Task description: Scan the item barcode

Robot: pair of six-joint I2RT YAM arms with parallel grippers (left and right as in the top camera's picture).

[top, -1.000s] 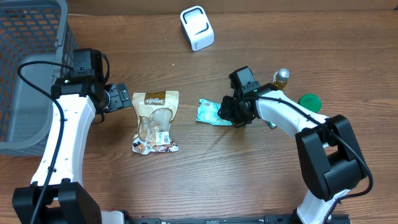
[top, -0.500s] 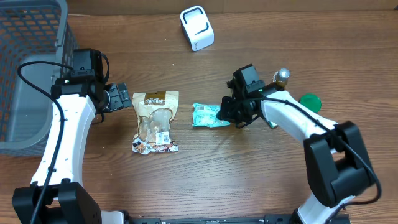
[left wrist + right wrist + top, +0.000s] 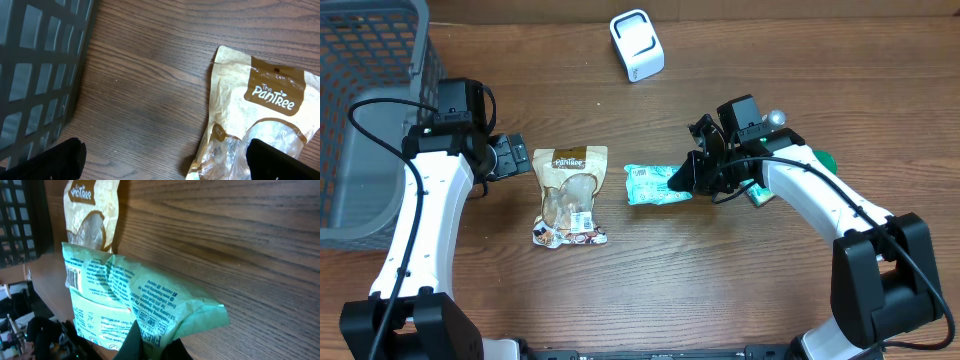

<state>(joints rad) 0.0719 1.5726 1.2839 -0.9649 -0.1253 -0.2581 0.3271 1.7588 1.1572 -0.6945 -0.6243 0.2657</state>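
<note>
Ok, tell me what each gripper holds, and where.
Right gripper pinches the green packet by one crumpled short end. Left gripper is open, holding nothing.

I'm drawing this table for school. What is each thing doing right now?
Green packet: crumpled, held by one end.
Right gripper: shut on the packet.
Left gripper: open, holding nothing.
Brown pouch: lying flat, label up.
Scanner: standing alone at the far side.

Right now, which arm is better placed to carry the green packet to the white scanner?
Right: the right gripper is shut on the green packet. The left gripper hangs open beside the brown pouch, holding nothing.
</note>
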